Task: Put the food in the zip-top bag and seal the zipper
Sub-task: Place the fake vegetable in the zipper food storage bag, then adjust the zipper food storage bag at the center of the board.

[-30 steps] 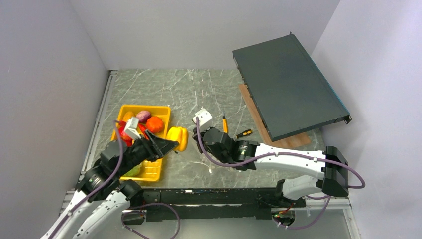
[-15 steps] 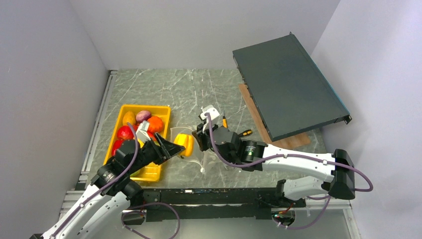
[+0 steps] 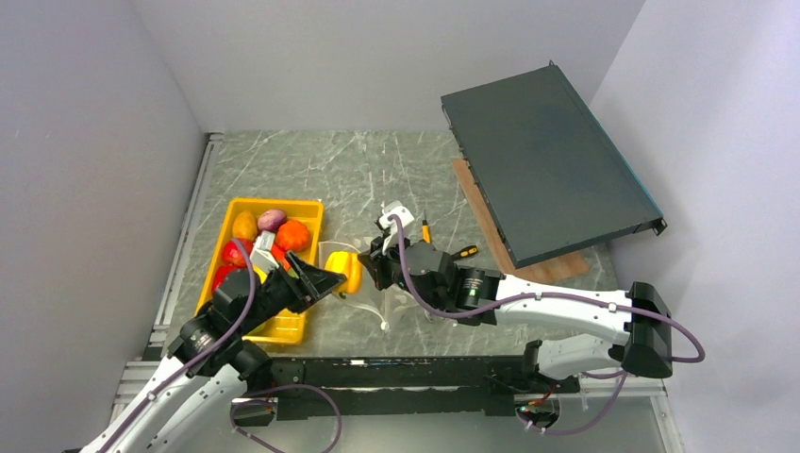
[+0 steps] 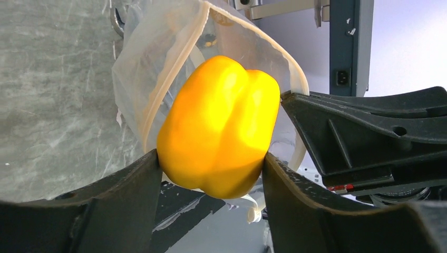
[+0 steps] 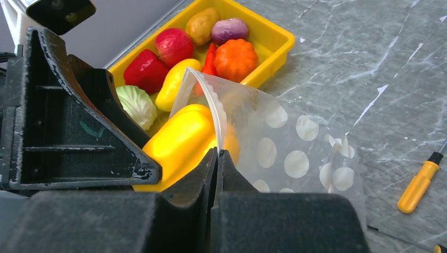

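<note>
My left gripper (image 3: 328,279) (image 4: 211,174) has a yellow pepper (image 4: 221,124) (image 3: 347,269) (image 5: 179,142) between its fingers and holds it at the open mouth of the clear zip-top bag (image 5: 284,142) (image 4: 158,68) (image 3: 370,283). My right gripper (image 3: 374,268) (image 5: 217,154) is shut on the bag's mouth edge and holds it up off the table. The white zipper strip (image 4: 179,52) runs along that mouth edge. More food lies in the yellow tray (image 3: 307,212) (image 5: 274,37): a cabbage (image 5: 136,104), red pieces (image 5: 145,71), an orange piece (image 5: 234,59) and a purple piece (image 5: 229,29).
Two screwdrivers (image 3: 462,252) (image 5: 419,182) lie right of the bag. A dark flat case (image 3: 542,160) leans on a wooden board (image 3: 491,222) at the back right. Grey walls close in the left, back and right sides.
My left gripper has lowered the yellow pepper a little at the bag's mouth. My right gripper has barely moved and still holds the bag's edge.
</note>
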